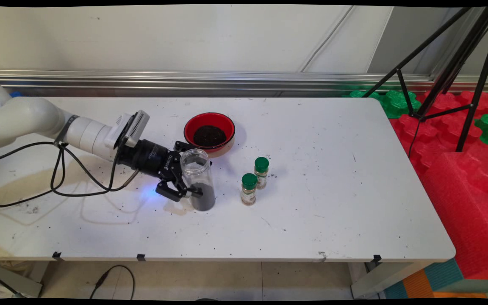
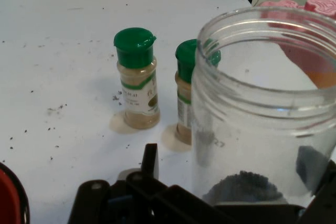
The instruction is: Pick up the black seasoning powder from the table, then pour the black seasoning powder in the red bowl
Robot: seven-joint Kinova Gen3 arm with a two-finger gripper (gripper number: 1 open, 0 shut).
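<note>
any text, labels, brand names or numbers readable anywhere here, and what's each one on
Nothing can be read for certain.
White lettering on the end effector body in the main view: too small to read.
Printed labels on the two green-capped spice jars: blurred, unreadable in the hand view.
Faint embossed mark on the clear jar wall, possibly "27": unsure.
Red bowl: no text seen.

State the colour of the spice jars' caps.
Green caps on both spice jars; the hand view shows them best.

A robotics lab; white work table point(image 1: 333, 212), black tripod point(image 1: 460, 63), red and green foam mats point(image 1: 460, 127).
</note>
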